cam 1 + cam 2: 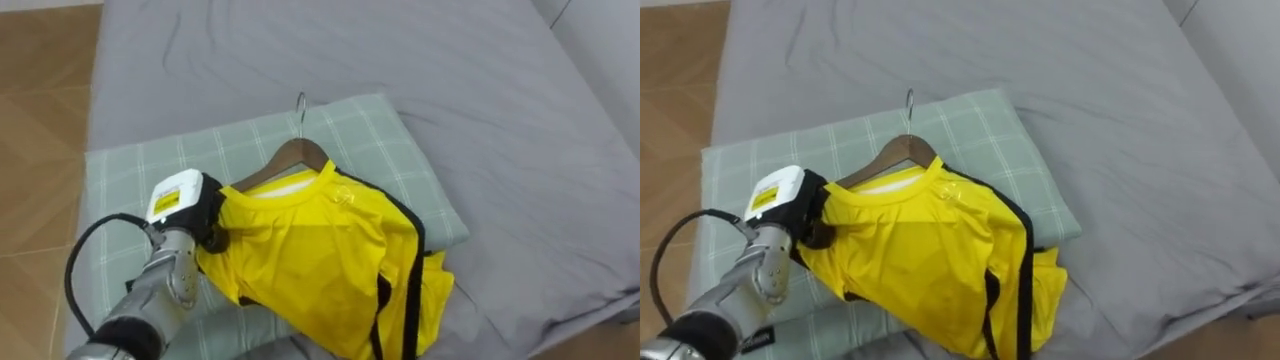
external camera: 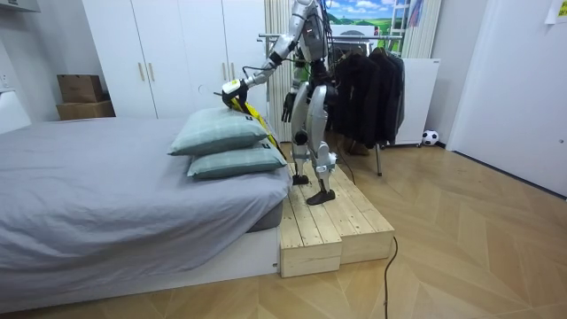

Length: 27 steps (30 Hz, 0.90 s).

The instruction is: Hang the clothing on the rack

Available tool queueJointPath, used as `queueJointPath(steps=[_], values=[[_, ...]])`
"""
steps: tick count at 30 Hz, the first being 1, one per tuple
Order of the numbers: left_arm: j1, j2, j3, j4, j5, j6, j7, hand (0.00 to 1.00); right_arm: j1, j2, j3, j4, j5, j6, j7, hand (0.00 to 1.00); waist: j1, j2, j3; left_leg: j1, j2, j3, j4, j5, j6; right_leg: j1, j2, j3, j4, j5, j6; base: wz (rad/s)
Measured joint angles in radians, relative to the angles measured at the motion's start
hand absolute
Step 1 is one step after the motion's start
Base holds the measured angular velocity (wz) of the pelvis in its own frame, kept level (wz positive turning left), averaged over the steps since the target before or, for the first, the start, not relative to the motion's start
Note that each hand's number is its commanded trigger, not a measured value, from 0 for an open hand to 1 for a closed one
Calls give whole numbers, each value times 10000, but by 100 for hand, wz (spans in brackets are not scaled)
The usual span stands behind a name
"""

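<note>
Grip: left hand point(image 1: 205, 218) is reaching over the checked pillow point(image 1: 400, 140), fingers curling onto the yellow shirt point(image 1: 320, 260) at its shoulder, apparently pinching cloth.
Idle: right hand point(image 2: 287, 108) is hanging at the robot's side.
Shirt: lying on the pillow, threaded on the wooden hanger point(image 1: 300, 152); likely handling light, soft and slippery.
Hold: the stiff hanger neck below the hook point(image 1: 301, 100) is looking surer than cloth.
Surroundings: grey bed point(image 1: 450, 60) is lying beyond.
Obstacle: clothes rack point(image 2: 363, 80) is standing behind the robot, probably demanding a turn.
</note>
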Motion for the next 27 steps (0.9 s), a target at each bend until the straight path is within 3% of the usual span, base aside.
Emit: queueJointPath(steps=[1,2,3,4,5,8,13,20,27], values=[[207,-2,42,-257,308,-2,34,100,144,8,-126,0,-1,-2,-6,0,16,24,-98,132,-10,-45,-70,4,-1,134,1,-17,-16,-22,5,7],[443,-3,117,-535,615,7,41,100,279,10,-261,3,-30,-3,-4,0,22,60,-251,251,-10,-52,-123,6,-2,258,12,-22,-73,-25,8,5],[652,-3,161,-859,874,15,41,100,423,12,-379,1,-39,-17,-2,0,6,76,-325,399,-10,-66,-186,7,-3,462,23,-32,-144,-28,13,0],[742,-5,164,-1020,941,14,42,100,478,12,-415,3,-37,-17,-2,0,13,67,-352,511,-10,-63,-241,7,-3,555,28,-26,-161,-37,26,0],[953,-6,168,-1409,1008,10,67,100,603,11,-449,3,3,-16,-6,0,51,39,-436,735,-20,-40,-337,11,-6,724,34,-5,-184,-46,39,0],[1368,-15,165,-2596,1078,-15,326,100,898,-12,-501,174,87,-9,-20,0,63,-34,-517,1318,-28,-57,-546,8,-8,1367,64,-31,-439,-93,89,2],[1803,-7,197,-3835,1046,-256,740,100,1423,-141,-832,334,14,45,-247,0,301,-18,-742,2301,-35,-56,-1099,11,-10,2312,151,-46,-851,-102,163,0],[3075,69,235,-5920,915,-290,765,100,1891,-214,-1055,314,38,132,-282,0,613,20,-782,3000,-36,-80,-1478,19,-22,2963,205,-97,-1193,-144,223,0],[3948,180,265,-6996,822,-347,821,100,2161,-220,-1458,208,49,144,-147,0,917,39,-782,3483,-36,-80,-1750,11,-33,3333,237,-18,-1225,-242,308,0]])
